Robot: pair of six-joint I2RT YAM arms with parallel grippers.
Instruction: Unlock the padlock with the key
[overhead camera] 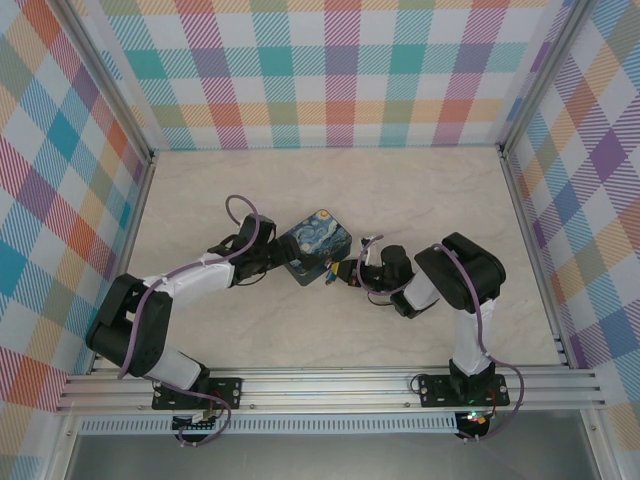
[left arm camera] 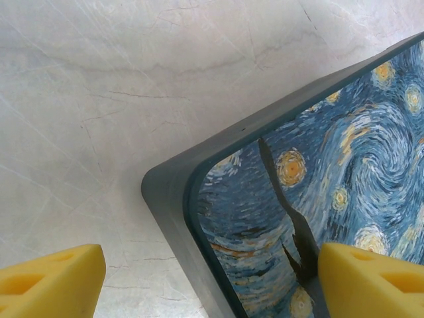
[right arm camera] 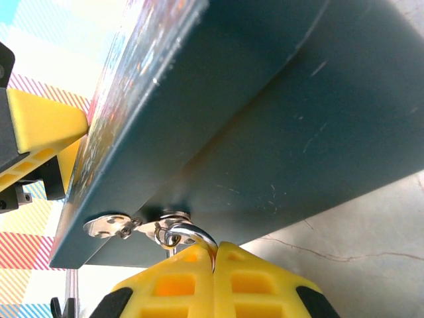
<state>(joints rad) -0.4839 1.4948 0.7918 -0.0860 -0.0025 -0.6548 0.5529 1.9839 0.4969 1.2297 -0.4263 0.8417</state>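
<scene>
Yellow pads of my right pincer [right arm camera: 214,257] are pressed together against the padlock [right arm camera: 193,233], its thin shackle at the tin's [right arm camera: 265,119] hasp; my left pincer [left arm camera: 212,291] stands wide astride the tin's corner.

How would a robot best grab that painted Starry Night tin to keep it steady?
Probably at the rounded corner beneath the left tool, coming down from above. The tin has a flat lid and straight walls and looks wider than the open fingers, so only a corner fits between them.
</scene>
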